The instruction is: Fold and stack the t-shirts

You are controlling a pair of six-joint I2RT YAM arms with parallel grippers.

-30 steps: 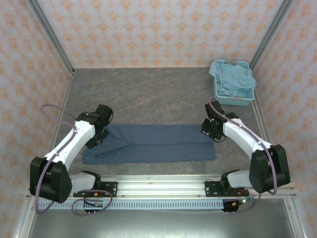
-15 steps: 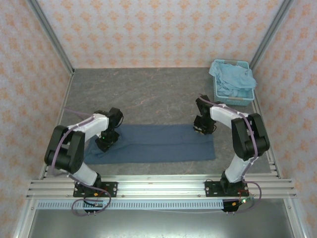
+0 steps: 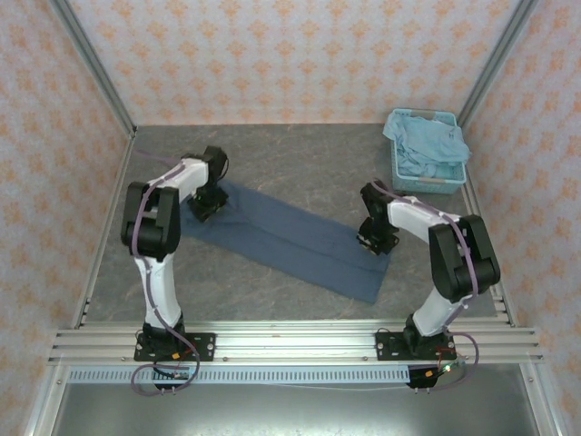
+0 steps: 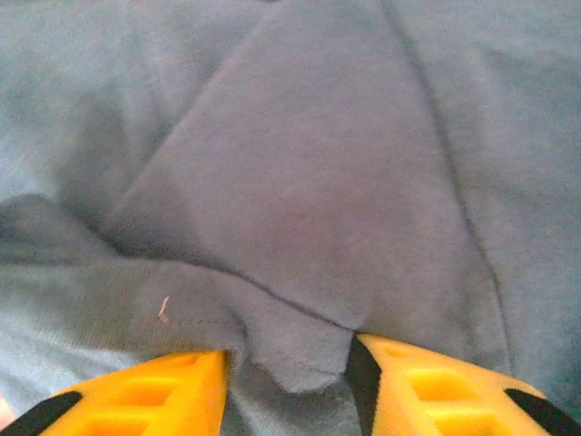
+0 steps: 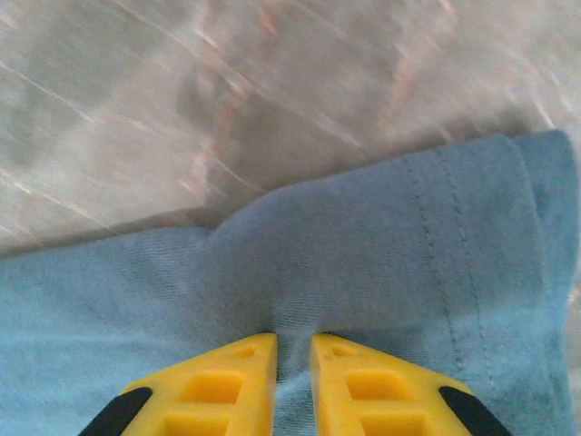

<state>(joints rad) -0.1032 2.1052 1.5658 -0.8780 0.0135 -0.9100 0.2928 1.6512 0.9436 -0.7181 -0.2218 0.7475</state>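
While left fingers point(image 4: 154, 391) and right fingers point(image 5: 222, 381) each pinch an end of the dark shirt point(image 3: 290, 243), a half-folded strip, the pale shirt point(image 3: 431, 145) lies crumpled in the basket point(image 3: 425, 185), unstacked.

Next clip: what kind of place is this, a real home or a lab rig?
Most likely a lab test cell dressed to look domestic: wallpaper panels set in metal framing, an aluminium rail along the near edge of the table, and a plastic laundry basket in the far corner.
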